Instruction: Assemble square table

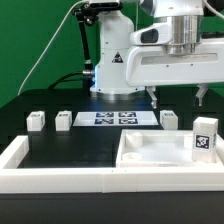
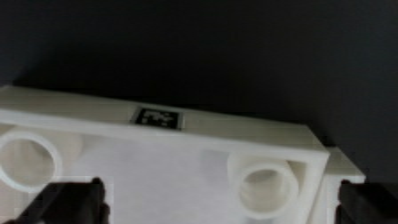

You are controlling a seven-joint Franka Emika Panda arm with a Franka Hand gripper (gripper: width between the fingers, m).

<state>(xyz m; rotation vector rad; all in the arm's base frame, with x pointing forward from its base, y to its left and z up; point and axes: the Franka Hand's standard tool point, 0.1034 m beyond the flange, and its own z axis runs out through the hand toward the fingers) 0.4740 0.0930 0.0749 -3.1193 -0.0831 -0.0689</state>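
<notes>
The square table top (image 1: pixel 150 152) is a white tray with a raised rim, lying at the front on the exterior view's right. A tall white tagged piece (image 1: pixel 205 137) stands at its right corner. Three small white legs (image 1: pixel 35 121) (image 1: pixel 64 119) (image 1: pixel 169 119) stand in a row behind it. My gripper (image 1: pixel 178 98) hangs open and empty above the top's far side. In the wrist view the top (image 2: pixel 160 160) shows a tag (image 2: pixel 157 117) and two round sockets (image 2: pixel 267 186) (image 2: pixel 18 158). My gripper (image 2: pixel 217 205) has its dark fingertips (image 2: pixel 71 203) spread wide over it.
The marker board (image 1: pixel 112 119) lies flat between the legs, in front of the arm's base (image 1: pixel 115 70). A long low white wall (image 1: pixel 60 172) edges the black worktop along the front and on the exterior view's left.
</notes>
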